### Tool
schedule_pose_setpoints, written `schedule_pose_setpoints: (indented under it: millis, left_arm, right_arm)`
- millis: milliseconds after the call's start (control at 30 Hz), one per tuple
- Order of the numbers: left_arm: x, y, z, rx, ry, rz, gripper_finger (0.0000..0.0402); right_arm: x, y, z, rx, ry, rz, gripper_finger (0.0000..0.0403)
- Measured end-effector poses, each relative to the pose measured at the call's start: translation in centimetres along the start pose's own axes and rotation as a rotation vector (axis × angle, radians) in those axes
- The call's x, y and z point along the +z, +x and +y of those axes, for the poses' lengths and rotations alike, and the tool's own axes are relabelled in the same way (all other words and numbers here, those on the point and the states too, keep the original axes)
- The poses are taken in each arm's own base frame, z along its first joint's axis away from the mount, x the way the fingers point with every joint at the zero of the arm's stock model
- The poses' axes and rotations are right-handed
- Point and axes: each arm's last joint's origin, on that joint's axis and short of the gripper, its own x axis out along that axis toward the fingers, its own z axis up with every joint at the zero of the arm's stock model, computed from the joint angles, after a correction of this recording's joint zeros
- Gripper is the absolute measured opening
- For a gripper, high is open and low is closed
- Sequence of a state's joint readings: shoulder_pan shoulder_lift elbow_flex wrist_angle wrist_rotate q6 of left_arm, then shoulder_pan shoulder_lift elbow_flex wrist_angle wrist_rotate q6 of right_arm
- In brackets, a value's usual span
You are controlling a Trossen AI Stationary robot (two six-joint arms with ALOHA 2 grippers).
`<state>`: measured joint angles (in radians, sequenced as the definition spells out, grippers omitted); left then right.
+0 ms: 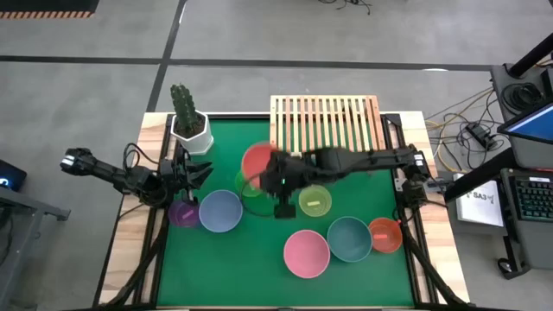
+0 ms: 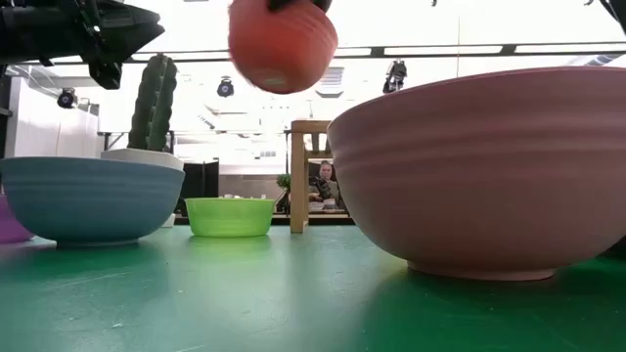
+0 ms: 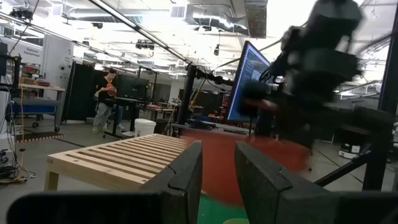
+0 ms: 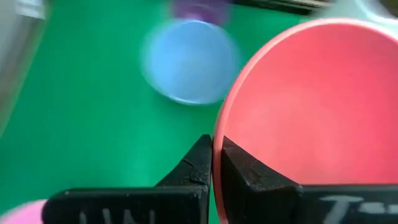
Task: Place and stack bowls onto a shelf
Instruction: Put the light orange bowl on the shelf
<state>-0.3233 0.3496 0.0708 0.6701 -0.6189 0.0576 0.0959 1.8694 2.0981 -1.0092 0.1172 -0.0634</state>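
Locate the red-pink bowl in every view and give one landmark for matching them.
High view: red-pink bowl mid-table, in front of the shelf.
Low view: raised, top centre.
Left wrist view: blurred red mass beyond the left gripper.
Right wrist view: right side, rim pinched by the right gripper.
Shared landmark: blue bowl.

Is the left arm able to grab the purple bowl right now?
Probably yes. The left pincer points sideways, well higher than the purple bowl, nothing lies between them, and it holds nothing. The right pincer is busy, clamped on the red bowl.
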Motion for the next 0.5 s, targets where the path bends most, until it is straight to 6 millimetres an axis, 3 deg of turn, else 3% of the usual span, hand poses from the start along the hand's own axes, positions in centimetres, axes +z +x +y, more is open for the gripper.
schedule_pose_setpoints:
  millis: [133,333,500]
  left_arm:
    - [0.0,0.0,0.0,0.000,0.000,0.000,0.0077]
    - [0.0,0.0,0.0,0.000,0.000,0.001,0.0077]
    - [0.0,0.0,0.0,0.000,0.001,0.002,0.0077]
  right_arm:
    - [-1.0,-0.8,-4.4,-0.187,0.037,0.112,0.0009]
    - [-3.6,-0.6,-11.5,-0.292,0.162,0.239,0.0009]
    - [-4.6,-0.7,-14.5,-0.259,0.226,0.236,0.0009]
